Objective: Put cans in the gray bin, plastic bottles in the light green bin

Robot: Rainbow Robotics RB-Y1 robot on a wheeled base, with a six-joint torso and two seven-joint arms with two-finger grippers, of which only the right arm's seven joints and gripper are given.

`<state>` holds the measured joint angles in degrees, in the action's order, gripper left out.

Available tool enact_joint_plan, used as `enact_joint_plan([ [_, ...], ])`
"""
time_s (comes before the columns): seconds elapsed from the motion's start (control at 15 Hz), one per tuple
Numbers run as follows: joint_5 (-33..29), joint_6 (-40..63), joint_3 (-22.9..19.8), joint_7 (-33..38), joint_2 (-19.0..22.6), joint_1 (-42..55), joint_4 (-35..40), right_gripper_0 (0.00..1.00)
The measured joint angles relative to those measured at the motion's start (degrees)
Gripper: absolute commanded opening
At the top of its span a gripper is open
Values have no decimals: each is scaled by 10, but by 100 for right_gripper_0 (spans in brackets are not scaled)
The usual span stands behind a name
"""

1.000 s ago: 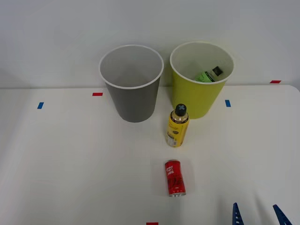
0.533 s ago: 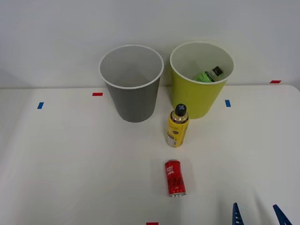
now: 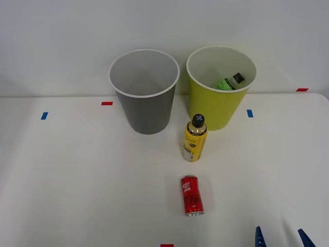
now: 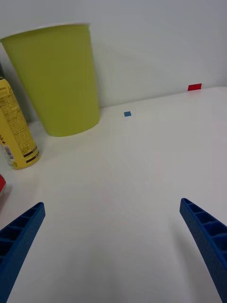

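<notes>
On the white counter (image 3: 77, 175), locate the gray bin (image 3: 144, 92) standing upright at the back, left of centre, with its inside bare as far as you can see. Just to its right stands the light green bin (image 3: 220, 90), apart from the gray one; note the small green bottle (image 3: 229, 82) with the black cap lying tilted inside it. In front of the gap between the bins, nearer the green one, a yellow bottle (image 3: 195, 138) stands upright. Nearer to you, the red can (image 3: 191, 195) lies on its side on the counter, well apart from both bins. At the near right edge, find the right claw (image 3: 280, 238): it is released, its blue fingers (image 4: 208, 236) spread wide over bare counter and grasping nothing.
</notes>
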<state>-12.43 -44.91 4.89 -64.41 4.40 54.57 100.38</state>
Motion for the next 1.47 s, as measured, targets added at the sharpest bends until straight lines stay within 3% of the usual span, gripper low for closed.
enact_joint_plan([
  [0.27,12,1,28,-18,42,31,58,99],
  [0.6,11,217,78,-37,67,55,230,99],
  [1.0,7,493,122,-54,123,38,384,99],
  [1.27,-70,694,171,-24,164,-8,455,99],
  [1.47,-131,810,223,36,235,-91,478,99],
])
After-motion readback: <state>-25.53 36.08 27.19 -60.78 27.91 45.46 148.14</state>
